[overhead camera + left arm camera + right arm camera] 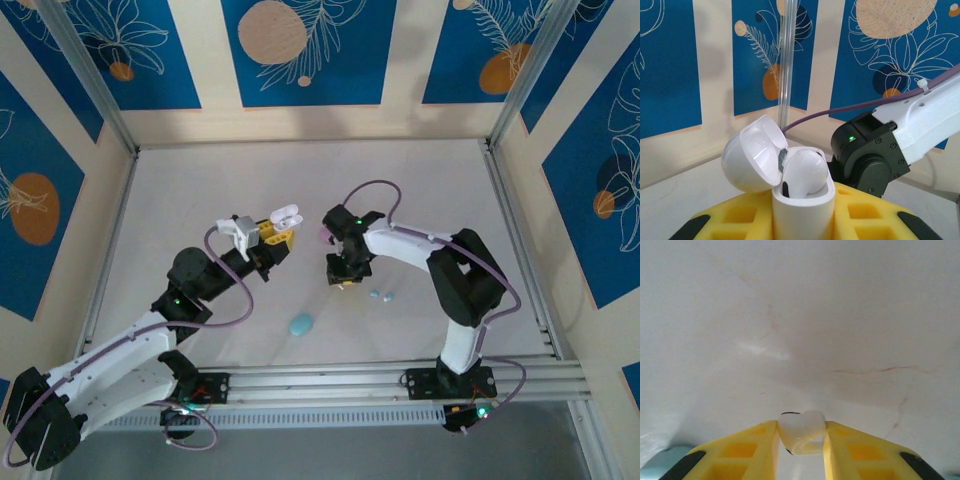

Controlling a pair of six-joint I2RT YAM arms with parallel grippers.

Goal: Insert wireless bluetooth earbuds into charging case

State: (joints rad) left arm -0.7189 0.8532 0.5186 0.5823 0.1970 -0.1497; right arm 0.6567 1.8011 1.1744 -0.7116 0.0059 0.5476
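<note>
so left gripper (pixel 272 237) was clamped on white charging case (pixel 802 215), lid (pixel 752 157) flipped open, one white earbud (pixel 805 172) seated inside. right gripper (pixel 801 446) sat just right of that case, fingers pinched narrow on second white earbud (pixel 801 432). cyan earbud pair (pixel 381 295) lay on table (pixel 420 190), further right of white case, toward arm bases. cyan case (pixel 301 324) lay on near side of white case. small pink item (pixel 322 235) sat right beside white case, couldn't tell what it was.

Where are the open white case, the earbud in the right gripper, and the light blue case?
open white case (pixel 802 216): left wrist view, front wall.
earbud (pixel 801 429): right wrist view, rounded top.
light blue case (pixel 301 324): top view, its middle.
</note>
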